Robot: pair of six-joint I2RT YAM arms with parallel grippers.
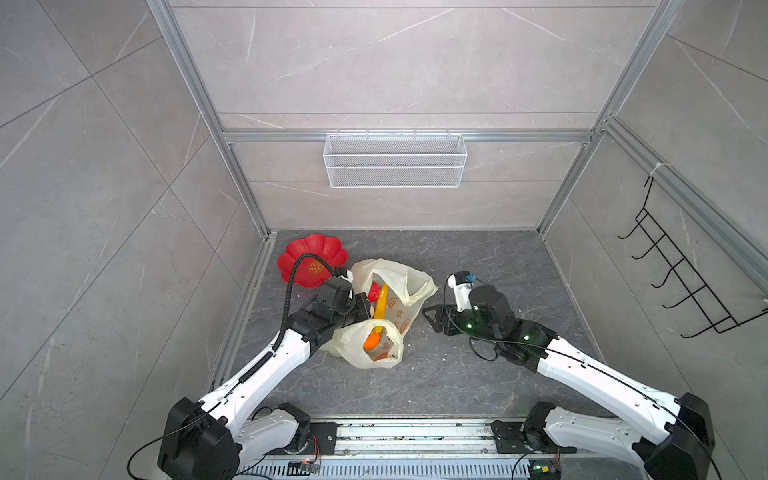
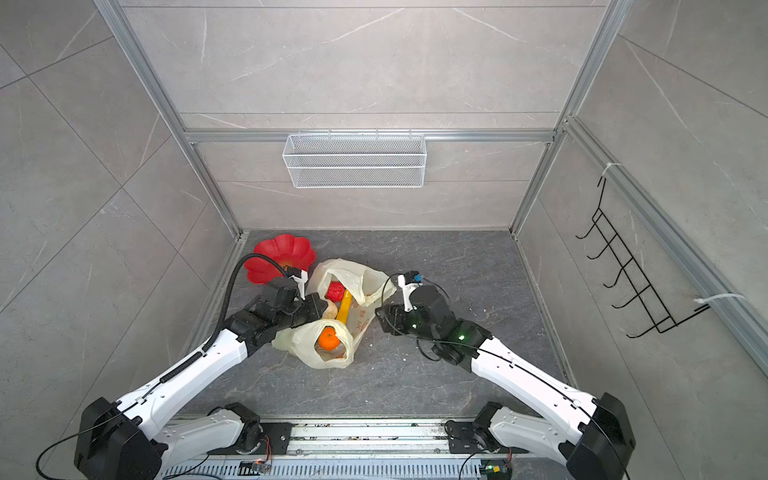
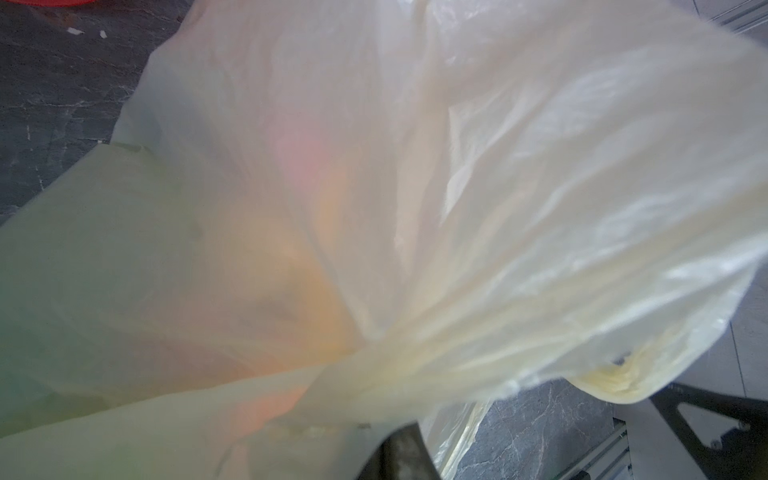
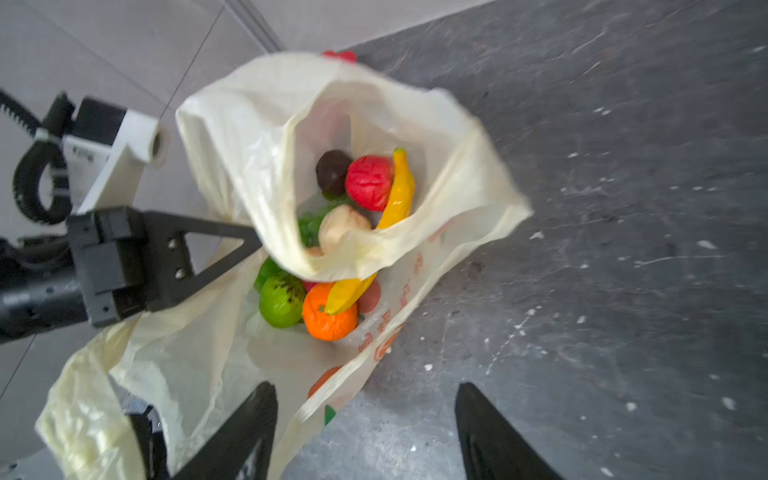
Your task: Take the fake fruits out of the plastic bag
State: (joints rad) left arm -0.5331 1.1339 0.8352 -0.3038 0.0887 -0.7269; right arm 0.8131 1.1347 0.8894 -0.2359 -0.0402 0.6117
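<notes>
**Left pinches the bag, right stands open, fruit inside**

My left gripper (image 4: 251, 246) is pressed together on a gathered fold of the plastic bag (image 4: 457, 199), at the bag's left edge. In the left wrist view the pale film bunches into my jaws and fills nearly the whole picture. My right gripper (image 4: 365, 390) has its fingers spread with nothing between them. In both top views it sits just right of the bag. I cannot tell whether a fingertip brushes the film.

The bag lies crumpled on the dark tabletop (image 1: 478, 374), left of the middle and between my two grippers, with its mouth gaping. The fake fruits are all inside it. Toward the far end are the yellow banana (image 4: 401, 187), a red fruit (image 4: 368, 180), the dark brown one (image 4: 332, 170), the beige peach (image 4: 343, 226) and the green grapes (image 4: 309, 224). Nearer lie the green round fruit (image 4: 282, 299) and the orange (image 4: 328, 318), which the banana's lower end touches. A red plate (image 1: 311, 253) sits at the far left, just beside the bag.
</notes>
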